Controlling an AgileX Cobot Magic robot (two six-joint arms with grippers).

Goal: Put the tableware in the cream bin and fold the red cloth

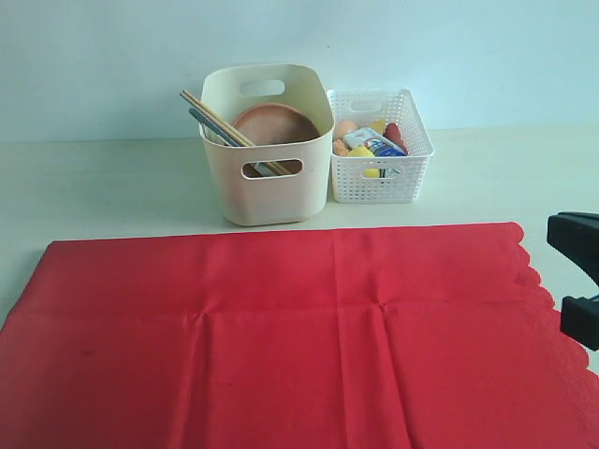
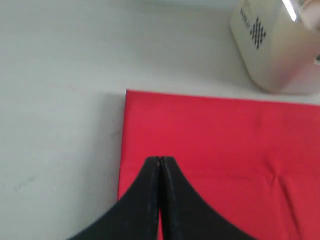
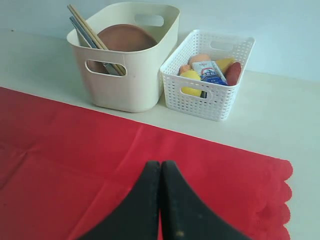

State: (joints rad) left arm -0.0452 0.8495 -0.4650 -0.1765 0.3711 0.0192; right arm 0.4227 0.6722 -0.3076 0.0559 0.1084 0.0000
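This looks like a robot lab or test set-up dressed as a dining scene, not a lived-in home. A plain pale counter (image 1: 112, 187) runs back to a bare, pale blue wall (image 1: 112, 65). On it a red cloth (image 1: 281, 337) lies spread flat like a table cover. Behind the cloth, set neatly side by side, stand a cream bin (image 1: 271, 201) holding a plate (image 1: 276, 123) and chopsticks (image 1: 215, 120), and a white basket (image 1: 379, 182) of small food items, probably toys, though they are too small to tell. The black left pincer (image 2: 160, 159) and right pincer (image 3: 160, 162) over the cloth mark it as a robot's workplace.
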